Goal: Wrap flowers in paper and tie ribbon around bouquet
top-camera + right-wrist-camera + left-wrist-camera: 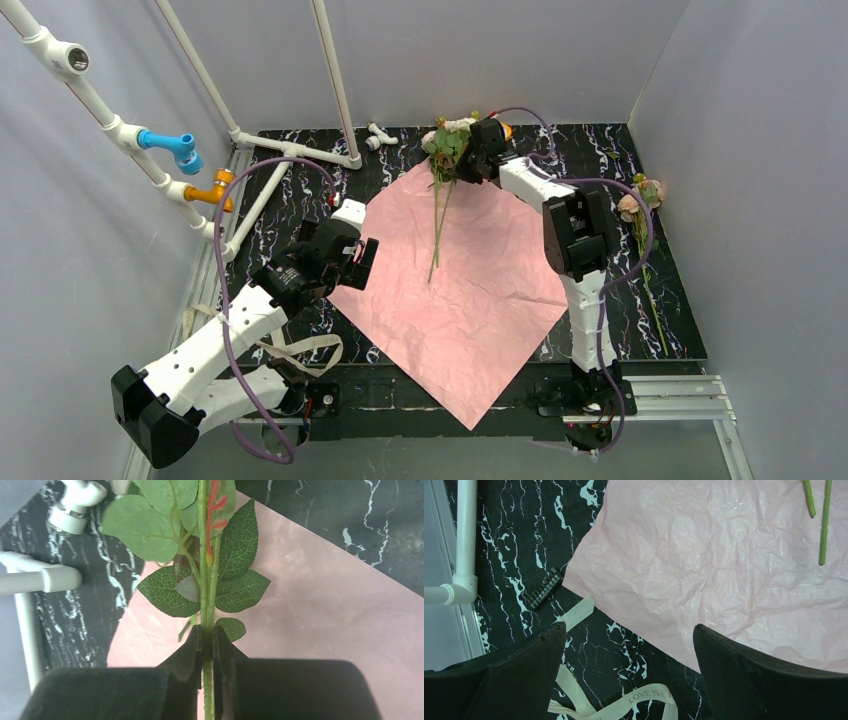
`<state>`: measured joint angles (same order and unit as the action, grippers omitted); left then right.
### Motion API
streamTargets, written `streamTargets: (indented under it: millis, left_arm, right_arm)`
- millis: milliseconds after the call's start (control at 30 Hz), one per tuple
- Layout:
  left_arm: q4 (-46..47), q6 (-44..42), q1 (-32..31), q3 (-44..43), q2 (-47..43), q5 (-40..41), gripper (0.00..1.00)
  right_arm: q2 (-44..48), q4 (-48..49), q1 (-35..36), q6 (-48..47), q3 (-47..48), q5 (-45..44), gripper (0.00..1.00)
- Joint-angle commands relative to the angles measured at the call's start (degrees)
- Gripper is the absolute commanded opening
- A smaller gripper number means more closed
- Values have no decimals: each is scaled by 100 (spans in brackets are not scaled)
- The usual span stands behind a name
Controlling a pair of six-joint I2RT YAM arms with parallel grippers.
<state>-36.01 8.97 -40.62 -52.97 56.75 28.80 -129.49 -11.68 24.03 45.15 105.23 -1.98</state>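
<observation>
Pinching the flowers [239, 545] by their stems, the right claw [208, 632] holds them over the far corner of the pink paper [470, 290]; only its wrist view shows that tight grip. The left claw [629, 629] hangs spread wide by the paper's left edge, its camera showing the printed cream ribbon [651, 695] lying on the marbled surface [524, 530].

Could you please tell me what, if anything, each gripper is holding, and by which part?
The right gripper is shut on the flowers, pinching their stems below the leaves; the left gripper is open and holds nothing.
</observation>
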Motion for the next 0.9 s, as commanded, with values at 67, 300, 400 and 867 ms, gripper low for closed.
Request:
streamTargets:
  millis: [67,300,400,867]
  left_arm:
    - [15,-44,19,50,-162,126,98]
    - [16,-44,19,59,-177,135,98]
    - [15,-44,20,59,-181,135,98]
    - [24,-28,19,52,-197,-7,98]
  right_arm:
    - [-277,175,-13,67,138,-31,1]
    - [-472,-59,-13,-144,324,58,18]
    - [-464,-156,-13,-237,406,28,27]
    - [819,-1046,-265,-1615,195,-224,89]
